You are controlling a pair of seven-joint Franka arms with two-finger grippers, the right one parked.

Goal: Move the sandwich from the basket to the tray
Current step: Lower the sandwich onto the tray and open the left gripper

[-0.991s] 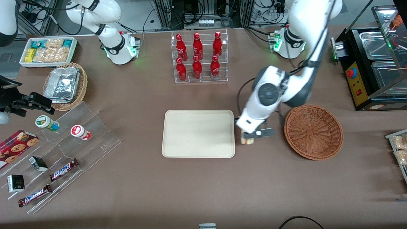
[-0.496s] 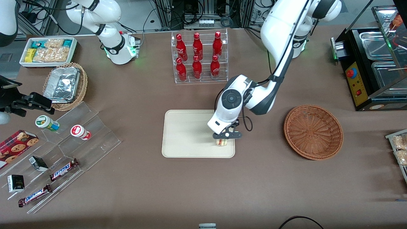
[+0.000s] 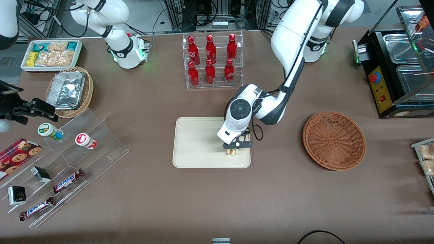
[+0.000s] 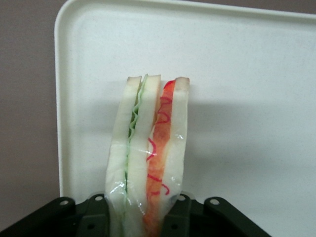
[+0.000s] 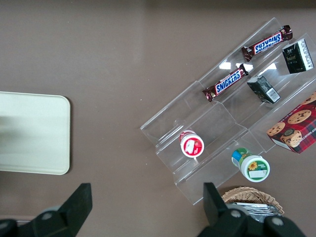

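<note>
White left arm bent low, gripper (image 3: 234, 149) fingers (image 4: 180, 217) clamping sandwich (image 4: 148, 153) over tray (image 3: 196, 142)

Front-view count:
- Red bottles (image 3: 210, 51) in clear acrylic rack (image 3: 213, 85), 12 o'clock of tray: six.
- Flat cream rectangular tray (image 3: 196, 142): one.
- Triangular white-bread sandwich (image 3: 232, 151): one, clamped in black two-finger gripper (image 3: 233, 148) over tray's 4 o'clock part.
- Round reddish-brown wicker basket (image 3: 334, 140), 3 o'clock of tray: one.
- Snickers bars (image 3: 67, 180): two.
- Small lidded cups (image 3: 50, 131): two.
- Small black boxes (image 3: 40, 174): two.
</note>
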